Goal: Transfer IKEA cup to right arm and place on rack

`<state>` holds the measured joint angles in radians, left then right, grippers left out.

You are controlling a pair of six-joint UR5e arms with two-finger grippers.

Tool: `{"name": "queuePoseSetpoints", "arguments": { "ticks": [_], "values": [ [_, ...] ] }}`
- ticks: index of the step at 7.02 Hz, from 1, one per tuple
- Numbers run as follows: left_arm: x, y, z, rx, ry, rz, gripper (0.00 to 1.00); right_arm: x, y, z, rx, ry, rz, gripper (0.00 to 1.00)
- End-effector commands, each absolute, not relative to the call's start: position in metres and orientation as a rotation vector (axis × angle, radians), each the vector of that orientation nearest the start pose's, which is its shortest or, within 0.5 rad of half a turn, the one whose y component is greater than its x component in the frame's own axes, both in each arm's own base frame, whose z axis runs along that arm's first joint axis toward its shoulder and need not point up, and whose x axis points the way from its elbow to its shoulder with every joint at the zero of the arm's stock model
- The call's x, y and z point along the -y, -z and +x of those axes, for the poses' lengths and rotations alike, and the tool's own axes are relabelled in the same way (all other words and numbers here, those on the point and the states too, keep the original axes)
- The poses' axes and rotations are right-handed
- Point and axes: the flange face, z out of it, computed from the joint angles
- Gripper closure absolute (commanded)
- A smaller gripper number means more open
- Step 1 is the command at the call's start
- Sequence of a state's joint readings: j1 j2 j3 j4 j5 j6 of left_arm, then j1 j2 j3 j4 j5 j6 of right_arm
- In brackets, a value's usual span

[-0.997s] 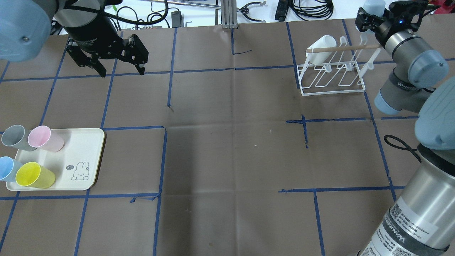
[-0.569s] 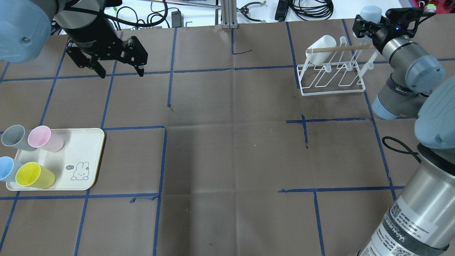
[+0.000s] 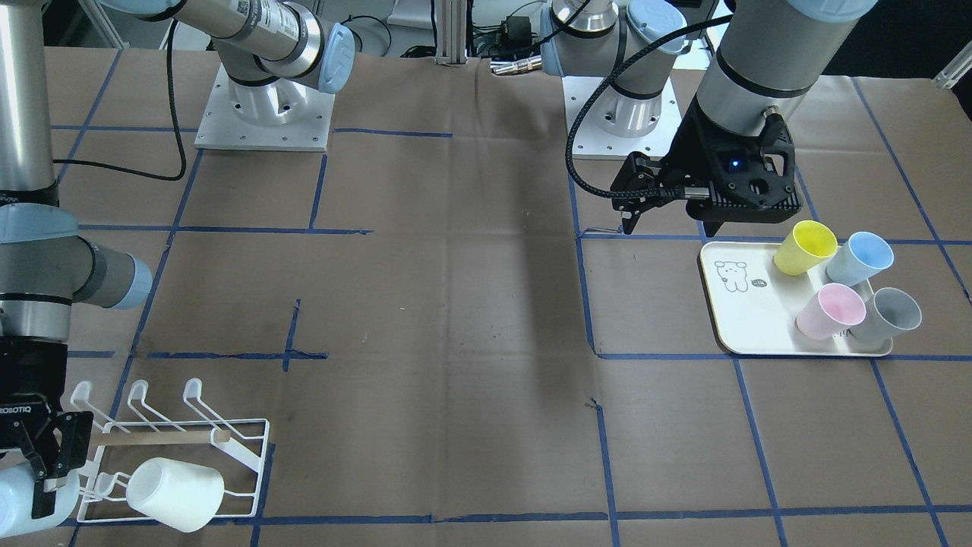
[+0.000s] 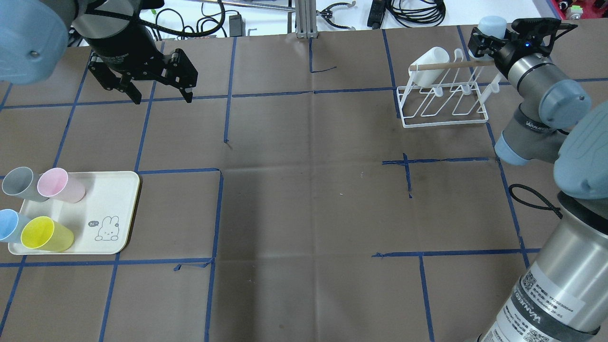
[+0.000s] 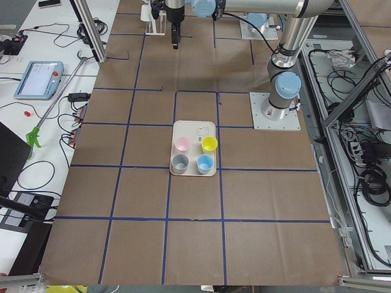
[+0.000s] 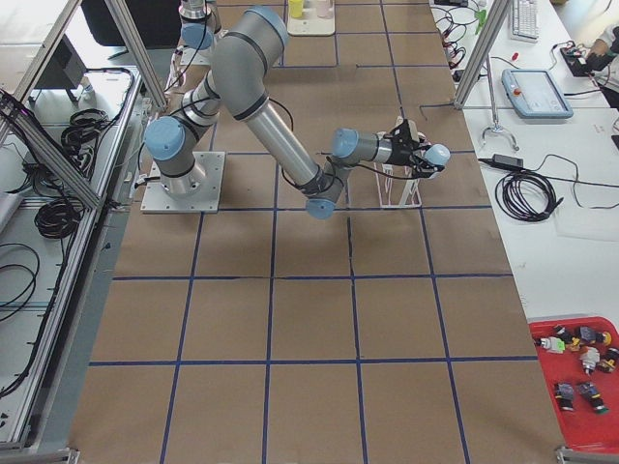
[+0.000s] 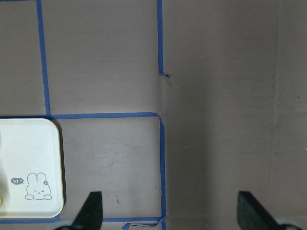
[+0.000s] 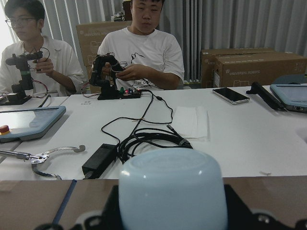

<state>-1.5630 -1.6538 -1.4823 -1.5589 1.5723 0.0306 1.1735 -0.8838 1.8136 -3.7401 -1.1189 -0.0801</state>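
Note:
My right gripper [image 4: 490, 37] is shut on a pale blue cup [image 4: 492, 23] and holds it in the air just right of the white wire rack [image 4: 444, 102], at the level of its wooden dowel. The cup fills the bottom of the right wrist view [image 8: 170, 191]. In the front view the right gripper [image 3: 42, 467] holds the cup [image 3: 19, 497] beside the rack [image 3: 243, 433]. A white cup [image 4: 427, 59] hangs on the rack's left end. My left gripper [image 4: 159, 90] is open and empty above the table at the far left, and its fingertips [image 7: 91, 211] show over bare paper.
A cream tray [image 4: 111, 209] with a rabbit drawing holds grey [image 4: 19, 183], pink [image 4: 59, 185], blue [image 4: 9, 225] and yellow [image 4: 45, 233] cups at the near left. Blue tape lines cross the brown paper. Cables and operators lie beyond the far edge.
My right gripper has carried the blue cup a little left and nearer, toward the rack's right end. The left gripper has barely moved and stays open.

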Motion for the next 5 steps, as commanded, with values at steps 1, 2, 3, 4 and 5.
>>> {"name": "queuePoseSetpoints", "arguments": {
  "ticks": [1,2,3,4,5],
  "values": [
    [0.5302,-0.4891,-0.1291,-3.139,0.024,0.036,0.01,0.6398,-0.2453,-0.0776,-2.463,1.835,-0.019,0.28],
    [0.5312,-0.4875,-0.1291,-3.14,0.019,0.036,0.01,0.6404,-0.248,-0.0778,-2.461,1.838,-0.019,0.01],
    [0.5321,-0.4857,-0.1289,-3.138,0.012,0.036,0.01,0.6408,-0.2473,-0.078,-2.463,1.83,-0.014,0.0],
    [0.5329,-0.484,-0.1289,-3.138,0.005,0.036,0.01,0.6408,-0.248,-0.078,-2.463,1.83,-0.014,0.0],
    [0.5328,-0.4838,-0.1289,-3.138,0.002,0.036,0.01,0.6412,-0.2484,-0.078,-2.462,1.828,-0.014,0.0]
  ]
}}
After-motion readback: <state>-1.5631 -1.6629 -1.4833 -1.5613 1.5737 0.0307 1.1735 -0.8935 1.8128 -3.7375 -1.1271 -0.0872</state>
